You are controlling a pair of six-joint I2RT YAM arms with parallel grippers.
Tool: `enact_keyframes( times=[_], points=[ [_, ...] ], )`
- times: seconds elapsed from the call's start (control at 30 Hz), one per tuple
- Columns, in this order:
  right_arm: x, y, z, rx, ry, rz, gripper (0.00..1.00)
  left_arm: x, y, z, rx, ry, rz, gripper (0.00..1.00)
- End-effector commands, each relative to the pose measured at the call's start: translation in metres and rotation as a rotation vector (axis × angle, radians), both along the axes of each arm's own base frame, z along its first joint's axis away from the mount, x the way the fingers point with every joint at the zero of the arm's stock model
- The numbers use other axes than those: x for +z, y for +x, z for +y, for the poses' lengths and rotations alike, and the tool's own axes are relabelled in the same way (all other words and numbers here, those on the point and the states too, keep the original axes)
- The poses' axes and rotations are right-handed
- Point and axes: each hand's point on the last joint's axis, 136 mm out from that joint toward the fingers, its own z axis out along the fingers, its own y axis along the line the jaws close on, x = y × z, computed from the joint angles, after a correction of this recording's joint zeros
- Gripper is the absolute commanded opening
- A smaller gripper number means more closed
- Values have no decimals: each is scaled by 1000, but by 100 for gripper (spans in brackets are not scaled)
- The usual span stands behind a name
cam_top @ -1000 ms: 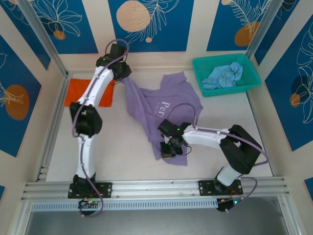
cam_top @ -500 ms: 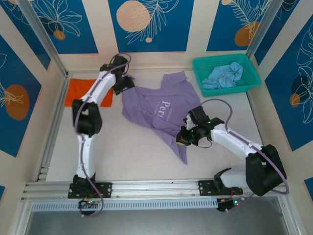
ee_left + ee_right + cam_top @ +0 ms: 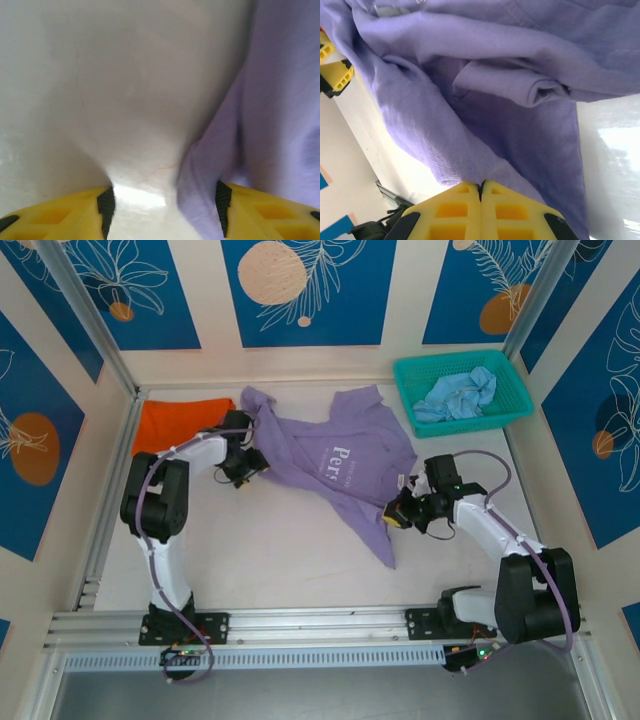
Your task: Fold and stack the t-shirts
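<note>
Lavender tee (image 3: 310, 445) lay 3 o'clock of L jaws, spread wide, empty; R jaws clamped on its hem.

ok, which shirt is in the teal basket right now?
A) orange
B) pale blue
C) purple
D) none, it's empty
B: the pale blue t-shirt lies crumpled inside the teal basket, while the orange t-shirt sits at the far left and the purple t-shirt is spread out mid-scene.
</note>
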Motion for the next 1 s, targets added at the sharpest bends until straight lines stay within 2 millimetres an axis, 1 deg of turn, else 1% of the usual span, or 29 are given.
enact_keyframes(
  times=[0.0,0.03,0.1,0.17,0.2,0.27,0.37,0.43,0.47,0.53,0.6,0.67,0.7,0.77,0.8,0.83,0.9,0.97],
  points=[
    [3,-3,1,-6,60,9,0,-19,26,-37,-19,-125,-27,53],
    [1,-4,0,-7,59,10,0,-22,30,-40,-23,-120,-24,46],
    [0,-5,-2,-11,58,13,0,-23,37,-45,-44,-96,-25,25],
    [0,-6,-4,-13,53,11,0,-19,43,-48,-57,-81,-34,10],
    [1,-6,-5,-12,48,6,0,-13,47,-51,-66,-81,-49,1],
    [5,-6,-6,-8,41,-6,0,5,50,-50,-85,-33,-80,0],
    [13,-6,-9,-6,24,-33,0,54,47,-39,-150,148,-146,0],
    [19,-5,-12,-10,7,-56,0,92,38,-31,-227,269,-181,0],
    [20,-5,-13,-13,-3,-61,0,108,32,-29,-276,320,-193,0],
    [24,-5,-15,-15,-17,-76,0,137,11,-29,-415,451,-200,0],
    [25,-4,-16,-13,-28,-83,0,156,-13,-30,-546,607,-186,0],
    [25,-4,-17,-10,-33,-85,0,167,-34,-34,-657,758,-163,2],
    [25,-4,-16,-8,-33,-85,0,169,-42,-36,-690,828,-144,2],
    [23,-3,-16,-5,-38,-83,0,163,-49,-46,-726,892,-128,0],
    [23,-2,-17,-5,-42,-81,0,152,-51,-54,-744,896,-119,0],
    [23,-2,-16,-3,-41,-79,0,141,-53,-61,-763,890,-101,3],
    [24,-2,-14,7,-36,-82,0,113,-61,-77,-822,896,-45,11],
    [25,-3,-15,14,-52,-81,0,90,-67,-83,-865,938,4,17]
  ],
)
